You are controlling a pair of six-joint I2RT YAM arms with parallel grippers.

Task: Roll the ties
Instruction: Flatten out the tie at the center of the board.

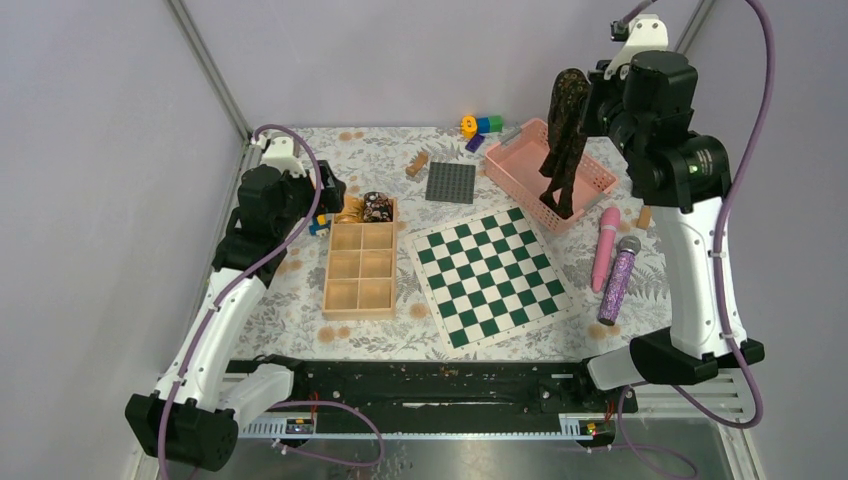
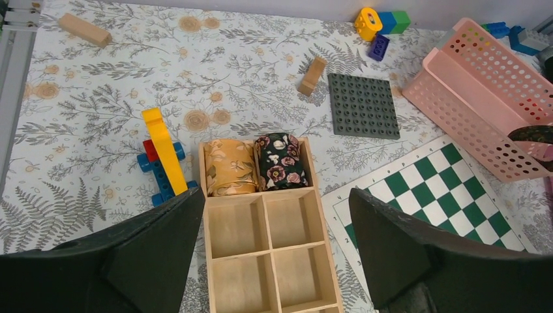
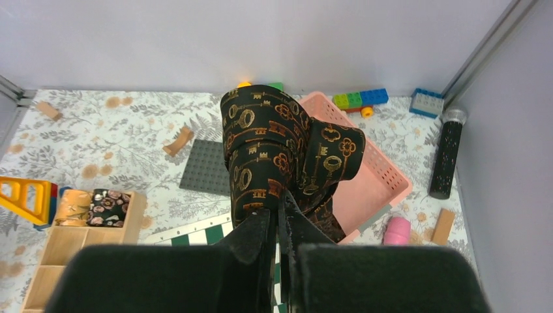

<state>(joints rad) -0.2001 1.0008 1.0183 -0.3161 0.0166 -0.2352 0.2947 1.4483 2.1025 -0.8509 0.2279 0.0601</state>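
Overhead view of a flower-patterned table with two robot arms; the right gripper (image 3: 279, 222) was raised high at the far right, its jaws pinched tight on a dark tie (image 3: 261, 143) printed with gold keys; the tie hung in loose folded loops from the grip, its low end dangling over the near rim of a pink basket (image 1: 590, 175); whether it touched the rim could not be told. The height looked chosen to pull the cloth free of the basket so it could hang straight before rolling. Across the table, the left gripper (image 2: 275, 199) hovered with jaws spread wide and nothing between them, above a wooden tray (image 2: 270, 246) of small compartments. Two finished coils sat side by side in the tray's two far compartments: a gold roll (image 2: 228, 166) on the left, a floral roll (image 2: 280, 160) on the right, each snug between the walls, which probably kept them from unwinding. The other compartments in view were bare wood. A green chessboard (image 1: 490, 275) lay between tray and basket. By this layout two ties seemed done and the key tie remained; the open left jaws seemed ready to help.
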